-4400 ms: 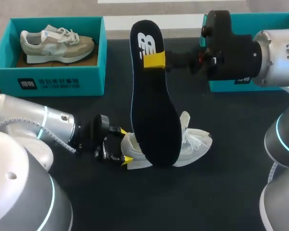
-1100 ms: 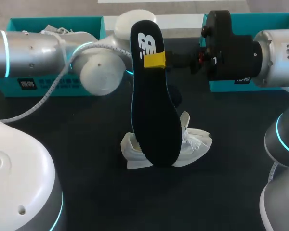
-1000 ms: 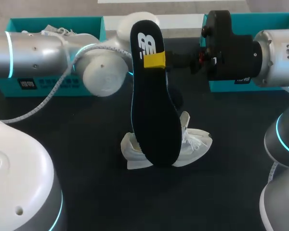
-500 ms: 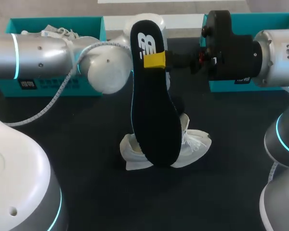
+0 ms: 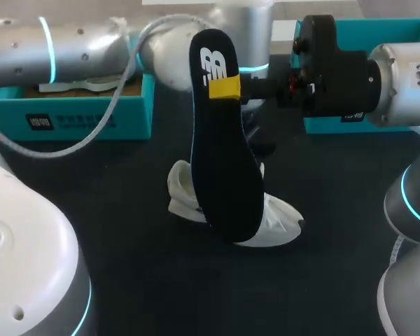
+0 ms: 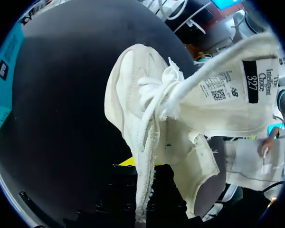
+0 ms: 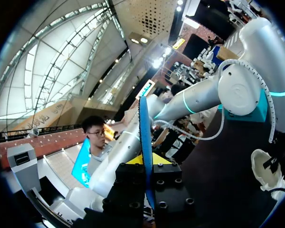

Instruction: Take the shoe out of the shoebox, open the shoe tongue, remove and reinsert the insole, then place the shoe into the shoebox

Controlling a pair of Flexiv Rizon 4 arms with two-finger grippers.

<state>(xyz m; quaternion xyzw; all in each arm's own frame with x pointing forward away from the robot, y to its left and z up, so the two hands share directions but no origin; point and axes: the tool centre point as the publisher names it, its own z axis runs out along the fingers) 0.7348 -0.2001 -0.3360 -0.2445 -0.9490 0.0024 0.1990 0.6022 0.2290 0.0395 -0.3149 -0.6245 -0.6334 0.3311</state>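
The black insole (image 5: pixel 224 161) stands upright over the table's middle, its heel end up. My right gripper (image 5: pixel 225 87) is shut on it near that end, and in the right wrist view (image 7: pixel 146 160) the insole (image 7: pixel 145 128) shows edge-on between the yellow tips. The white shoe (image 5: pixel 269 224) lies behind the insole's lower end, partly hidden by it. My left arm (image 5: pixel 84 49) reaches across the back; its gripper is hidden behind the insole there. In the left wrist view my left gripper (image 6: pixel 147 166) is shut on the shoe's side wall, beside the laces (image 6: pixel 154 88).
A teal shoebox (image 5: pixel 77 115) at the back left holds a beige shoe (image 5: pixel 91 82), mostly covered by my left arm. Part of a second teal shoebox (image 5: pixel 399 31) shows at the back right behind my right arm. The tabletop (image 5: pixel 126 266) is black.
My left arm swung right behind the insole, and its gripper closed on the shoe's side wall. The white shoe shifted and turned, its heel end rising. The right arm and insole stayed still.
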